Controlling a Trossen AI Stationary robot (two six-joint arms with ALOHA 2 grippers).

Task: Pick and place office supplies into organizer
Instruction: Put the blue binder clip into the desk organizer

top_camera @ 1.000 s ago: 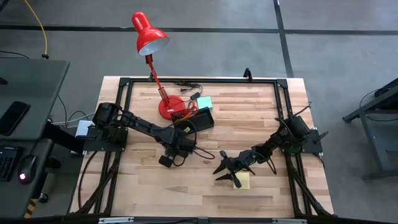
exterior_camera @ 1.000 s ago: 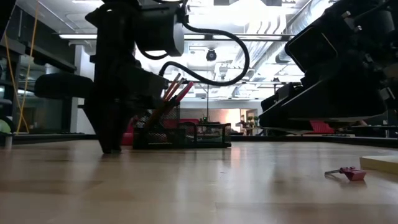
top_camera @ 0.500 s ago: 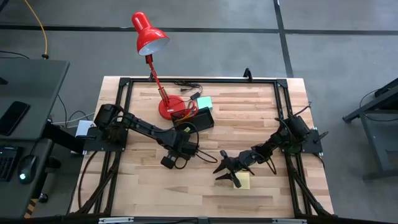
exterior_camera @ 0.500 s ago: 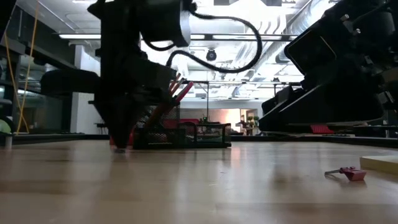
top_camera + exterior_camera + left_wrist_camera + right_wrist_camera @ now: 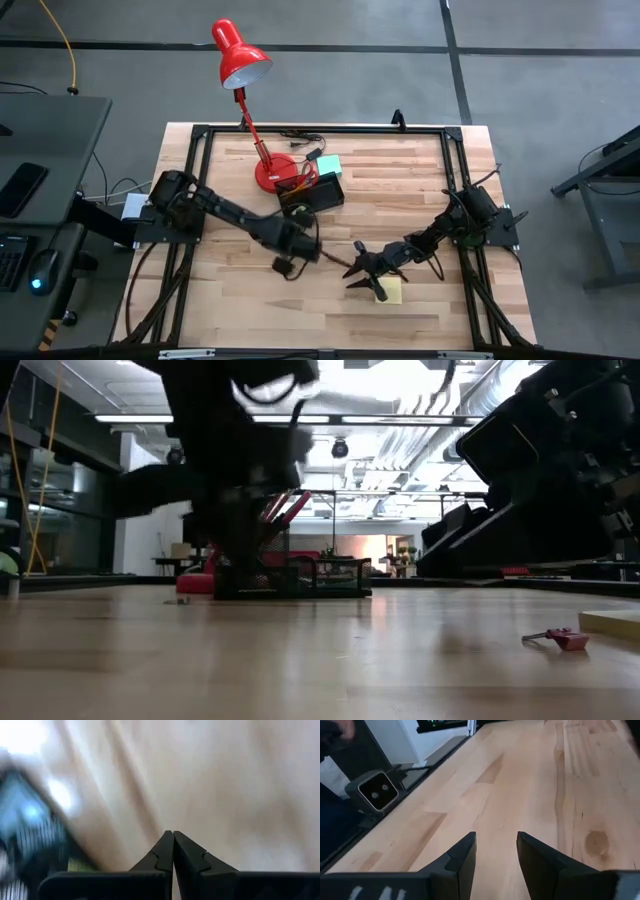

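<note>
Your left gripper (image 5: 173,851) blurred, jaws pressed together, nothing between; right gripper (image 5: 496,854) jaws spread, covering part of sticky pad (image 5: 391,291); pencils (image 5: 283,512) lean in organizer (image 5: 318,192)

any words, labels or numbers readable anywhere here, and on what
None can be read.
The organizer, the yellow sticky-note pad, the red lamp and both arms show no legible text.
The phone on the side desk has a dark screen.
</note>
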